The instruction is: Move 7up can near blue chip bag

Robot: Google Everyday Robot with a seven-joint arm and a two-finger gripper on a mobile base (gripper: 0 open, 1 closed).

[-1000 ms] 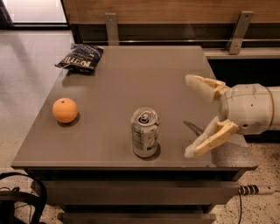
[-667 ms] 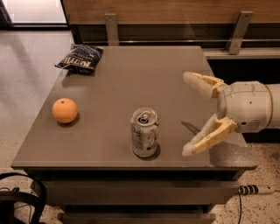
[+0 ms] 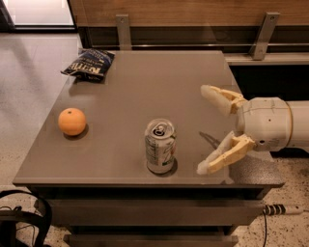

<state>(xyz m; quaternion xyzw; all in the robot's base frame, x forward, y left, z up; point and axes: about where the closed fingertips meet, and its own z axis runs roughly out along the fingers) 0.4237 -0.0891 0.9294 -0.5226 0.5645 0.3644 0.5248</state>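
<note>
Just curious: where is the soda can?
The 7up can stands upright near the front edge of the table, between the orange and the open gripper.

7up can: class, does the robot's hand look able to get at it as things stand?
Probably yes: the open hand sits beside the 7up can, opening toward it, with nothing on the table between them.

Grey table (image 3: 135, 87) on speckled floor (image 3: 24, 111), wood-panelled wall (image 3: 193, 12) behind.
</note>
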